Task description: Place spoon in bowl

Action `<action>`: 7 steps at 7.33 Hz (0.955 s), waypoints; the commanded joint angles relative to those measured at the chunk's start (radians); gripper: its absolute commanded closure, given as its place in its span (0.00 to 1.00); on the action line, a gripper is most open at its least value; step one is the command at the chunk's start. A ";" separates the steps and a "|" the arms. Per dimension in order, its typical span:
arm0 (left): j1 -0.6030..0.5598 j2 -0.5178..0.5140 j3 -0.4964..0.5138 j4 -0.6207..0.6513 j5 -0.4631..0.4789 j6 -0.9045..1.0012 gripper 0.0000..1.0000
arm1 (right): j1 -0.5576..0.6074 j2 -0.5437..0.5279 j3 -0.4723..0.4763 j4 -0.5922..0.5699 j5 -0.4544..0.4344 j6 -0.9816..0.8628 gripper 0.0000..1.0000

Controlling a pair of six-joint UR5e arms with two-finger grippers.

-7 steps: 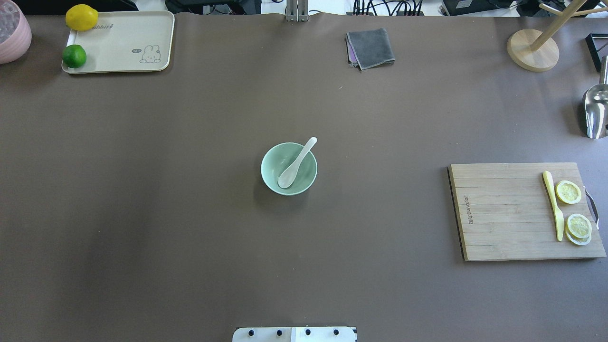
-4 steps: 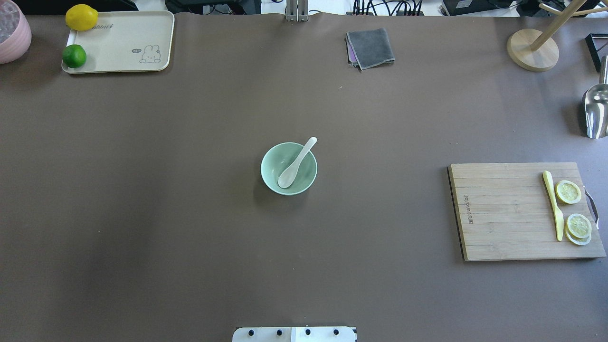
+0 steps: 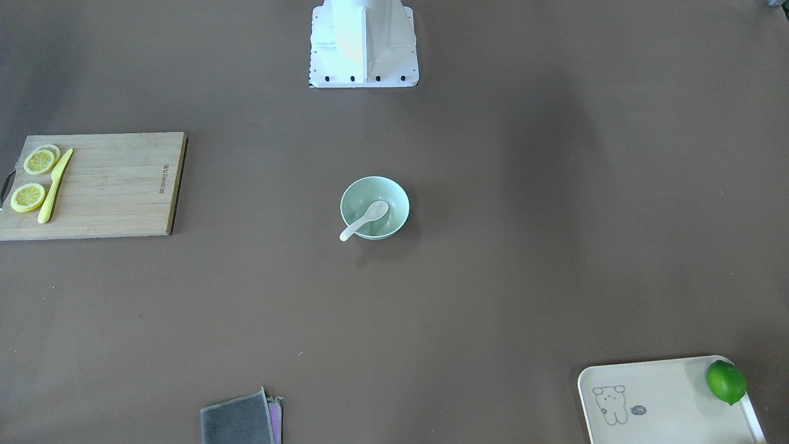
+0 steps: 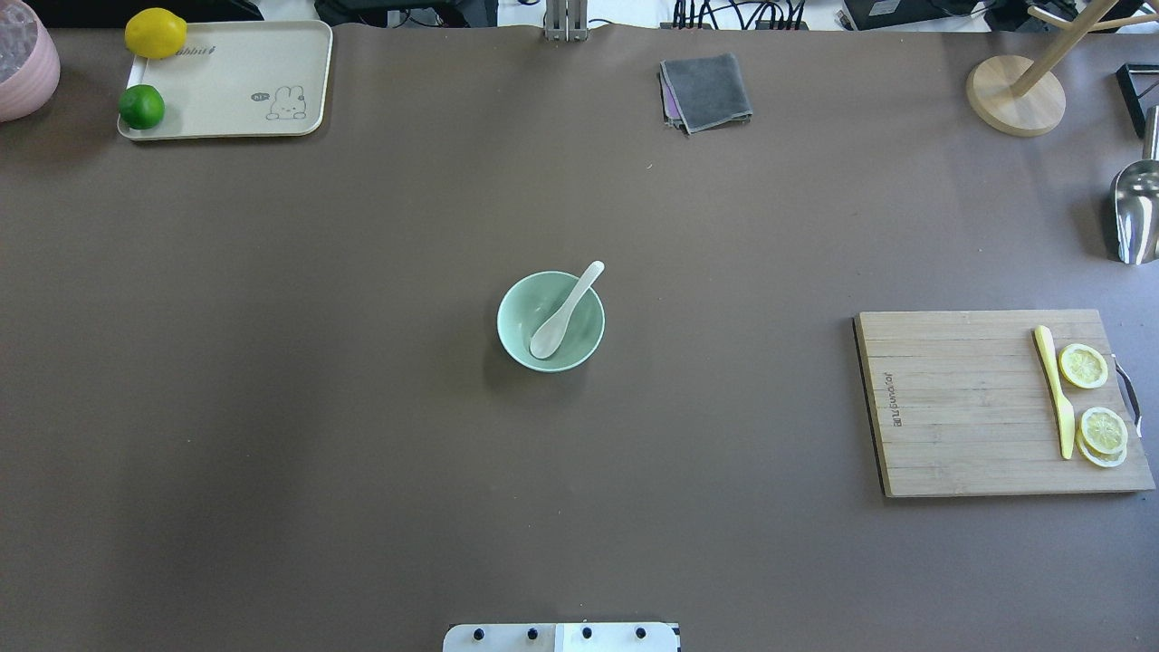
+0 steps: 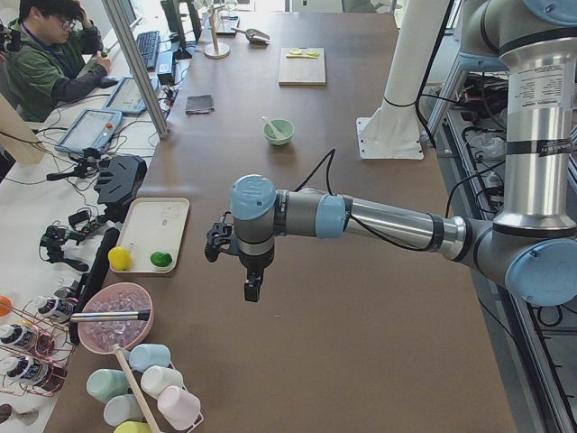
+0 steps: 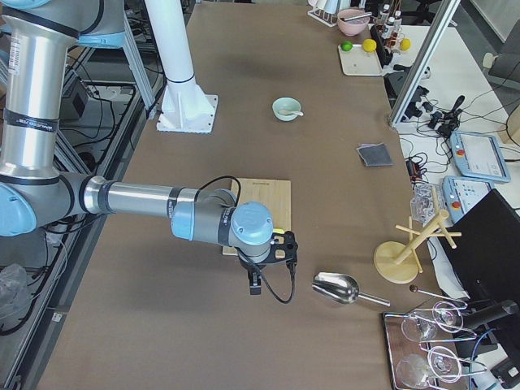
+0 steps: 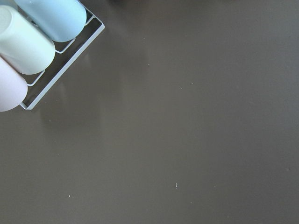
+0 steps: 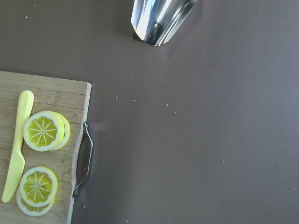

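Observation:
The white spoon (image 4: 566,312) lies in the pale mint-green bowl (image 4: 521,312) at the table's middle, scoop down inside, handle resting on the far-right rim and sticking out over it. Both also show in the front-facing view, the spoon (image 3: 365,220) in the bowl (image 3: 363,191). No gripper is near them. My left gripper (image 5: 252,289) hangs over the table's left end and my right gripper (image 6: 254,284) over the right end; each shows only in a side view, so I cannot tell whether it is open or shut.
A wooden cutting board (image 4: 960,403) with lemon slices and a yellow knife (image 4: 1055,391) lies at the right. A cream tray (image 4: 244,86) holds a lemon and a lime at far left. A grey cloth (image 4: 706,91), wooden stand (image 4: 1014,95) and metal scoop (image 4: 1136,213) stand along the far and right edges.

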State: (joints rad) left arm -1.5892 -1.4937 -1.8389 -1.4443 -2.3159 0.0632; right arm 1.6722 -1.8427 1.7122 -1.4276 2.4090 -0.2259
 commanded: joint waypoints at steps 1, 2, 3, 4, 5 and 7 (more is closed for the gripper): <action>0.001 0.013 -0.003 -0.002 0.003 0.003 0.01 | 0.001 -0.009 -0.147 0.297 0.004 0.002 0.00; 0.001 0.019 -0.003 -0.002 0.003 0.003 0.01 | 0.001 -0.009 -0.225 0.476 0.004 0.011 0.00; 0.001 0.020 -0.003 -0.002 0.003 0.003 0.01 | 0.001 -0.006 -0.238 0.542 0.009 0.023 0.00; 0.001 0.020 -0.003 -0.002 0.003 0.003 0.01 | 0.001 0.002 -0.223 0.511 0.009 0.081 0.00; 0.001 0.020 -0.003 -0.002 0.003 0.003 0.01 | -0.017 0.003 -0.157 0.415 0.006 0.136 0.00; 0.003 0.020 -0.003 -0.002 0.000 0.003 0.01 | -0.066 0.000 0.080 0.046 -0.031 0.137 0.00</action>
State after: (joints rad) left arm -1.5872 -1.4742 -1.8423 -1.4465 -2.3146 0.0660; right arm 1.6380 -1.8419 1.6422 -1.1480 2.4024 -0.0991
